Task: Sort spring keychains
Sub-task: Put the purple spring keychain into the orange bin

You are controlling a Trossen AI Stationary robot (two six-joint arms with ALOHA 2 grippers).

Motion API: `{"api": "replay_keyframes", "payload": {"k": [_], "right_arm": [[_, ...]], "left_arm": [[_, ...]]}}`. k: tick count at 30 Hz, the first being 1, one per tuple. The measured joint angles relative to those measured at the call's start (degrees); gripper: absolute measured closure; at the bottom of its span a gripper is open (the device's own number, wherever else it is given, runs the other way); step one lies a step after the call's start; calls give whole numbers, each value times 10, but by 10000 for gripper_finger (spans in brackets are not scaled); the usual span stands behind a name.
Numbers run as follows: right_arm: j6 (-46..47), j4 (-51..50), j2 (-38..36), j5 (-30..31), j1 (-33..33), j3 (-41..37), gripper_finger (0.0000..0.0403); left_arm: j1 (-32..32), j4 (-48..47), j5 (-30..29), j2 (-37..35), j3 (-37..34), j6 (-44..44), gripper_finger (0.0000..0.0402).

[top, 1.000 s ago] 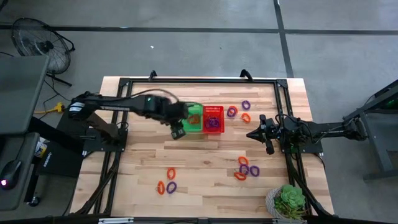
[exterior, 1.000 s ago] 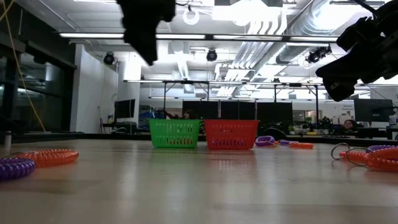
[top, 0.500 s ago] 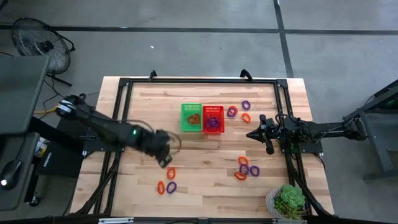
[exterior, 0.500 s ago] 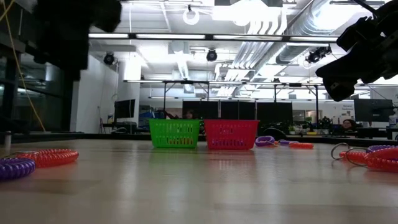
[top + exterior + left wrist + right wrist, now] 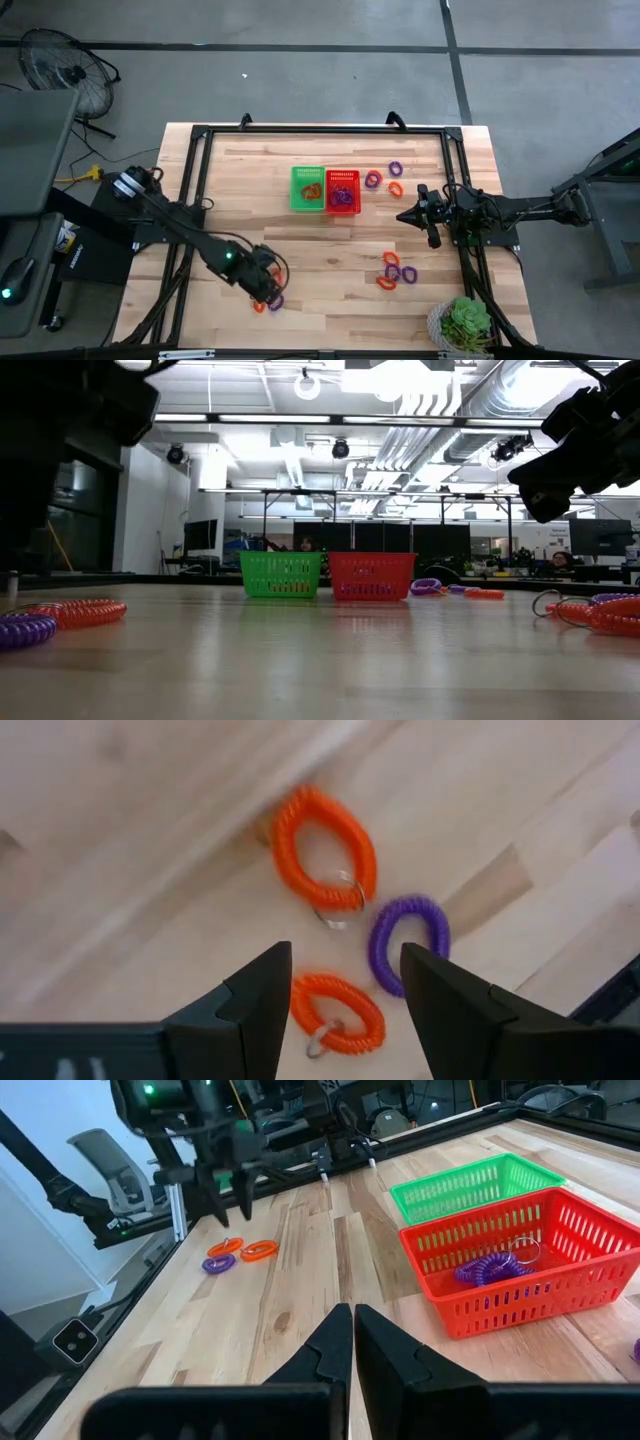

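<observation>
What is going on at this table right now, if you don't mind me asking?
A two-armed robot is sorting spring keychains by colour into two baskets. The left gripper, open and empty, hovers over a cluster of two orange keychains and a purple one near the table's front. The green basket holds orange ones, the red basket purple ones. The right gripper waits, shut, beside other loose keychains.

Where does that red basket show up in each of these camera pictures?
High view: the red basket sits near the table's middle, touching the green basket on its left.
Low view: the red basket stands far back at centre, right of the green basket.
Left wrist view: not in it.
Right wrist view: the red basket is at right, holding purple loops.
Shared landmark: the green basket.
</observation>
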Motion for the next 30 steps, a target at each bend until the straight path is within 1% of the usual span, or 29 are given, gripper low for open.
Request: {"api": "replay_keyframes", "payload": {"k": [7, 15, 20, 23, 30], "right_arm": [[0, 0, 0, 0, 0, 0, 391], [0, 0, 0, 0, 0, 0, 391], [0, 0, 0, 0, 0, 0, 391], [0, 0, 0, 0, 0, 0, 391], [0, 0, 0, 0, 0, 0, 391]], "left_arm": [[1, 28, 53, 46, 7, -12, 215], [1, 23, 60, 91, 61, 2, 215], [1, -21, 63, 131, 97, 7, 215], [1, -29, 74, 157, 113, 13, 215], [2, -63, 75, 203, 149, 17, 216]]}}
